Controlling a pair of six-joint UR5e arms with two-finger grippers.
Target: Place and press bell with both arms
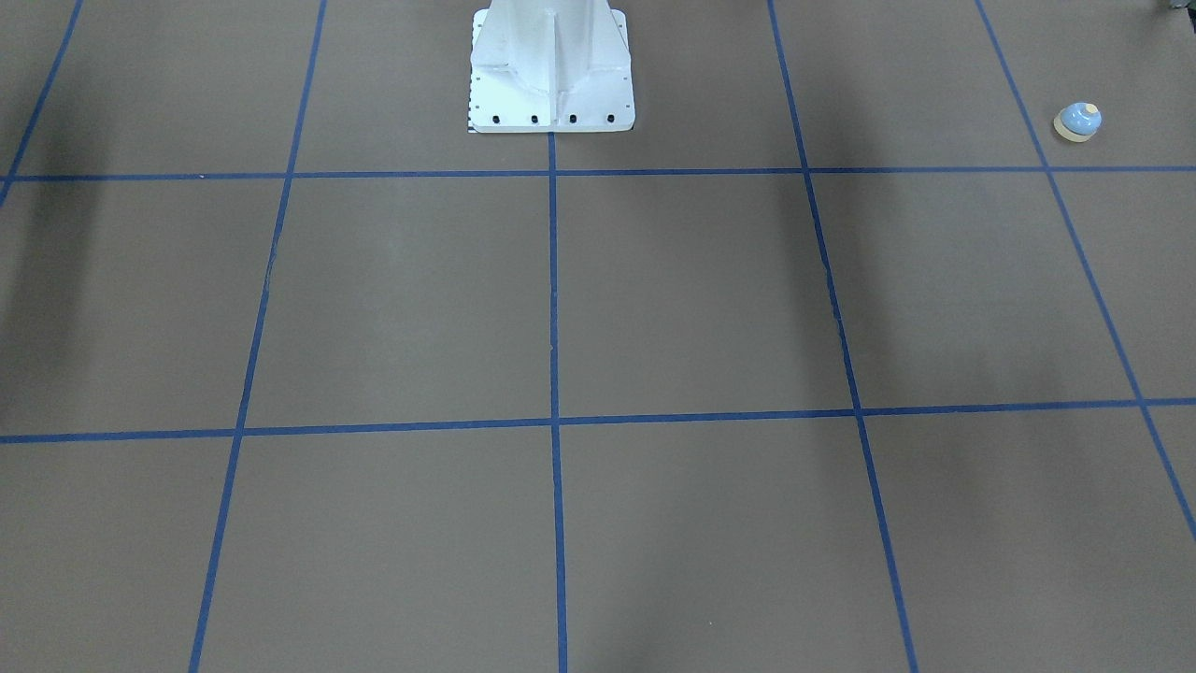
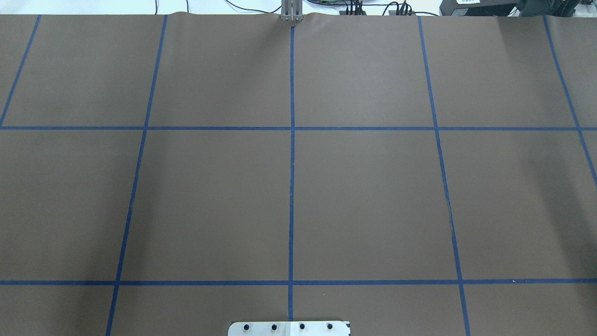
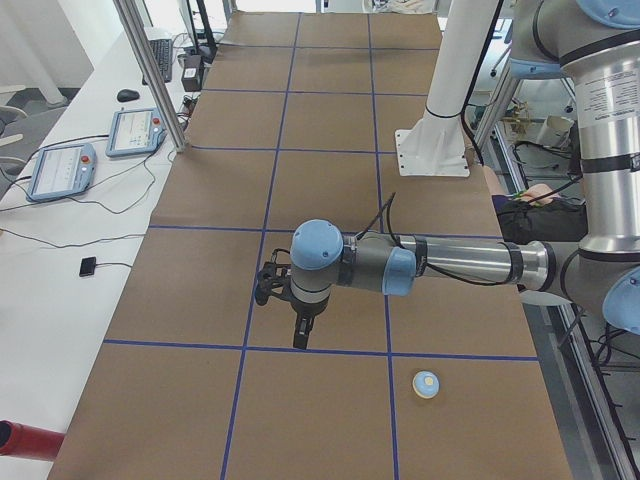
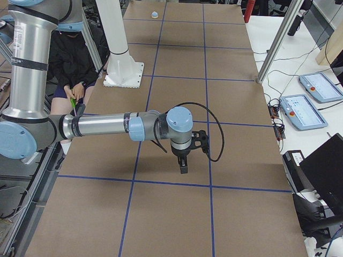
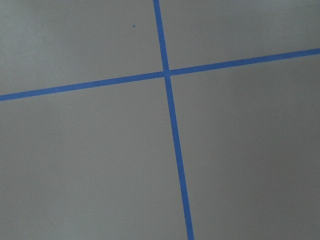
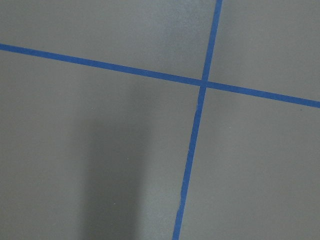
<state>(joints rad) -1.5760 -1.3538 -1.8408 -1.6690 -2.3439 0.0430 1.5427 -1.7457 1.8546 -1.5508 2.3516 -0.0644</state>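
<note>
The light-blue bell with a cream button and tan base stands upright on the brown table cover, near the robot's far left end; it also shows in the exterior left view and far off in the exterior right view. My left gripper hangs above the table, apart from the bell and further from the robot's side. My right gripper hangs over the table's other end. Both show only in the side views, so I cannot tell if they are open or shut. Both wrist views show only brown cover and blue tape.
The white bolted pedestal stands at the robot's edge of the table. Blue tape lines divide the cover into squares. Teach pendants lie on the white side bench, beside an aluminium post. A red cylinder lies at the near corner.
</note>
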